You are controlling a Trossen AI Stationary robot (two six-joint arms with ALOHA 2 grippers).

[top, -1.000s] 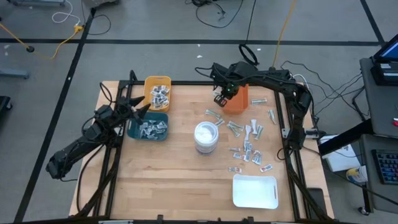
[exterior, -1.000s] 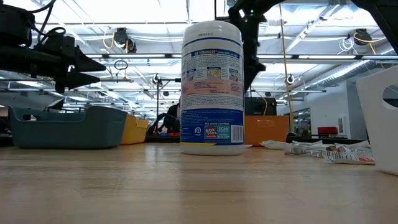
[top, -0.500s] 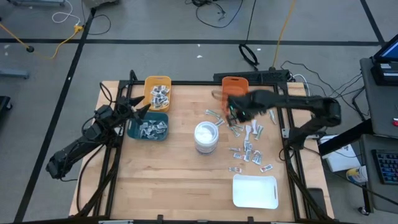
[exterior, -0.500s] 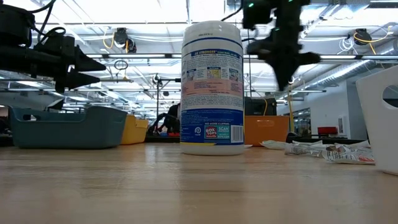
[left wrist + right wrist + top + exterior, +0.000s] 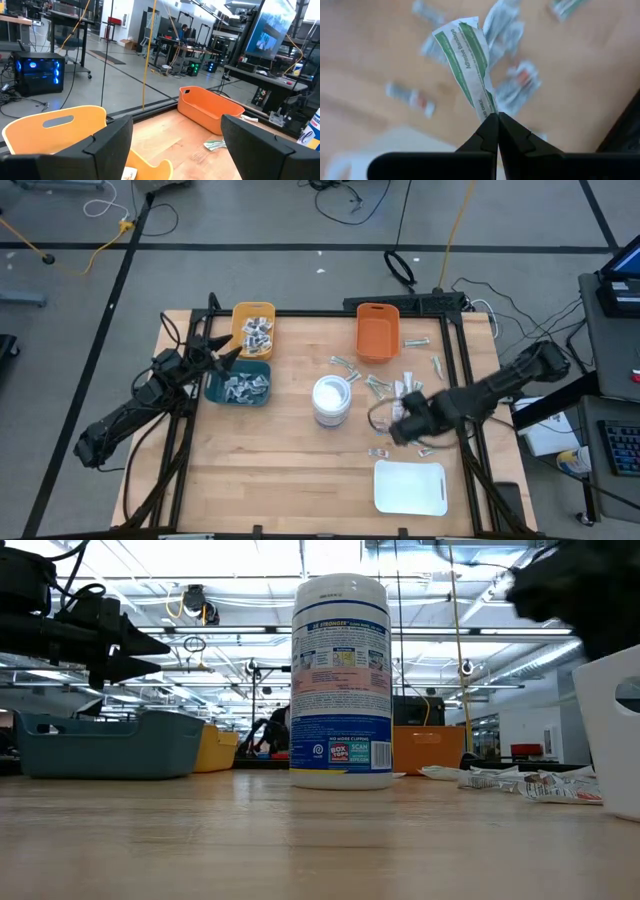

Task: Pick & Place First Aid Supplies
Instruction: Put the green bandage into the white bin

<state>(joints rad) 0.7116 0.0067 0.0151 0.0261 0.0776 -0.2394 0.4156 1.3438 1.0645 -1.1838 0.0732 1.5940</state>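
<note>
The first aid supplies are small flat packets scattered on the table's right half (image 5: 400, 395), and they also show in the low view (image 5: 520, 780). More packets lie in the yellow bin (image 5: 252, 328) and the teal bin (image 5: 240, 385). My right gripper (image 5: 400, 425) hangs above the near end of the scatter, shut on a white-and-green bandage strip (image 5: 467, 65). My left gripper (image 5: 232, 352) waits open and empty between the yellow and teal bins, its fingers wide apart (image 5: 177, 145). My right gripper (image 5: 496, 120) pinches one end of the bandage strip (image 5: 487, 106) between its two fingertips. The rest of the strip sticks out past the fingertips, slightly curled. The strip is lifted clear of the table and the packets below it.
A white wipes canister (image 5: 331, 400) stands mid-table, left of the scatter. An orange bin (image 5: 376, 332) sits at the far side, and a white rectangular tray (image 5: 410, 487) lies near the front edge, just nearer than my right gripper.
My right gripper has swung quickly from over the orange bin toward the table's near edge. It has passed over the scattered packets and now stands just short of the white tray.
</note>
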